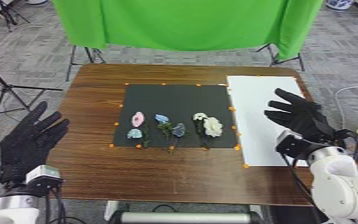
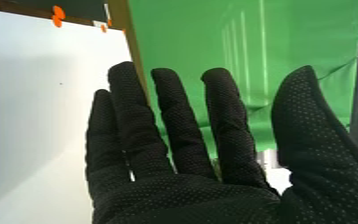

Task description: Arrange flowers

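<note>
Black sheet carries six flowers: one pink flower, three blue flowers, two white flowers. Left hand, right hand: fingers extended, apart, empty.

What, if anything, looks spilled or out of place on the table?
Nothing stands out. The flowers lie in a loose group on the black sheet, and the white sheet lies flat beside it.
</note>
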